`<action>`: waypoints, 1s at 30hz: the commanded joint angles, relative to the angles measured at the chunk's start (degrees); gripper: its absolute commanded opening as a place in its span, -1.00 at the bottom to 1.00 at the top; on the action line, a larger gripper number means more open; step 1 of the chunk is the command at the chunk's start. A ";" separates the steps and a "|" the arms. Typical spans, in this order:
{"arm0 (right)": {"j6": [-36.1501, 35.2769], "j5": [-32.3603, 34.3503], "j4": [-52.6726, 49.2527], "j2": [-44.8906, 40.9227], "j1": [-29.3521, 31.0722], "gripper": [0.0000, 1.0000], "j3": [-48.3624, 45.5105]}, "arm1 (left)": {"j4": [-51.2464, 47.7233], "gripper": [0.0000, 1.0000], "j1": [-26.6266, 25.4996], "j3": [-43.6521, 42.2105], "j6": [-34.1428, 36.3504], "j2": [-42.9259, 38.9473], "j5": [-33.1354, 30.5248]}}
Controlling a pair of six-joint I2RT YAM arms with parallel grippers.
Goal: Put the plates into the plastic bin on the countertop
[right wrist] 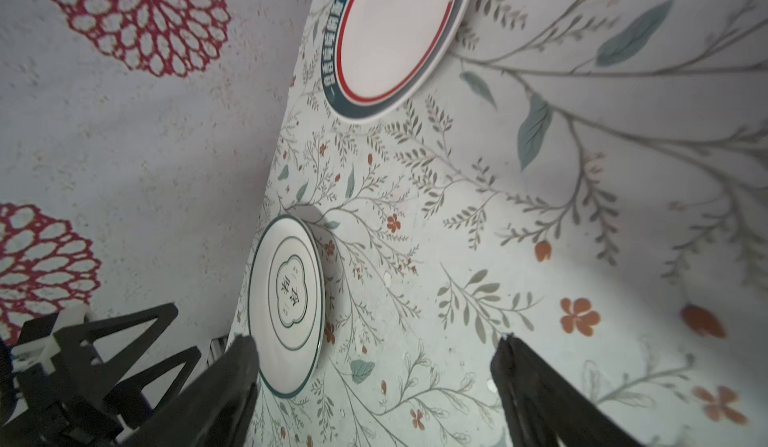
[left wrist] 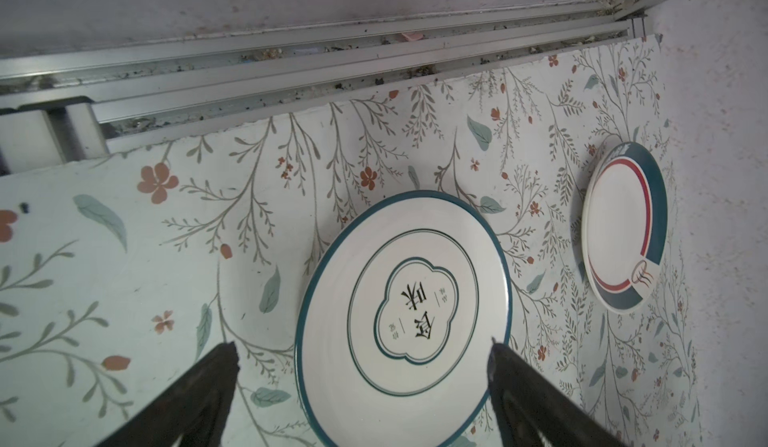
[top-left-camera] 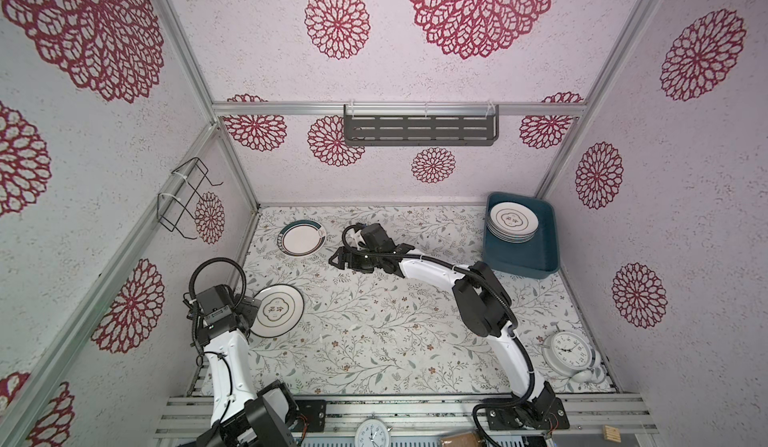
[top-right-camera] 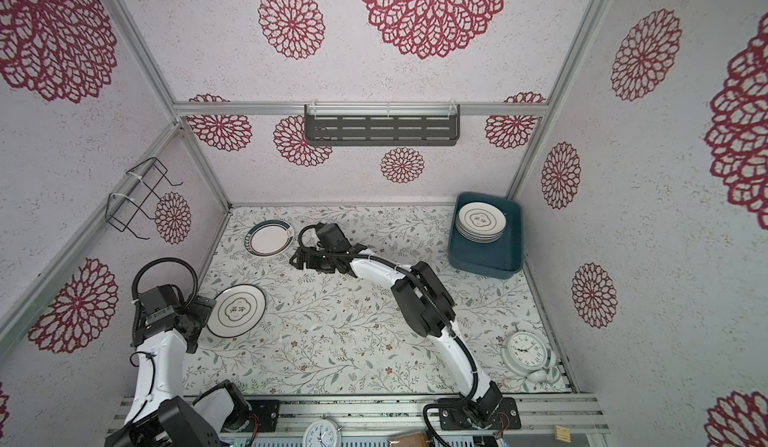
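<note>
A white plate with a thin dark rim and a clover emblem lies on the countertop near the left wall. My left gripper is open at that plate's near edge, with nothing between its fingers. A green-rimmed plate lies farther back. My right gripper hangs open and empty just right of it. The plastic bin at the back right holds a stack of plates.
A white clock lies at the front right of the countertop. Another clock sits on the front rail. A grey slotted shelf hangs on the back wall and a wire rack on the left wall.
</note>
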 commanded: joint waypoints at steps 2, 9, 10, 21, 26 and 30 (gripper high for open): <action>-2.60 -3.12 -3.04 -2.75 -0.66 0.84 -0.82 | 3.49 0.94 3.00 -1.27 -0.84 1.46 2.19; -2.89 -0.79 -1.19 -7.55 -1.60 0.83 -8.12 | 10.19 0.94 4.24 -3.90 -1.93 6.42 9.44; -2.62 -0.53 -0.58 -8.12 -1.83 0.83 -9.18 | 11.64 0.95 4.24 -4.37 -2.31 6.86 10.51; -0.49 0.28 3.84 -12.76 -4.41 0.81 -17.11 | 21.44 0.92 4.19 -7.08 -2.69 14.01 17.83; -0.34 0.10 4.25 -13.13 -4.88 0.81 -18.05 | 23.75 0.88 3.65 -5.92 -1.22 16.67 18.25; -0.35 0.26 4.23 -13.04 -5.14 0.81 -18.36 | 26.58 0.88 2.17 -5.03 -0.47 18.72 21.11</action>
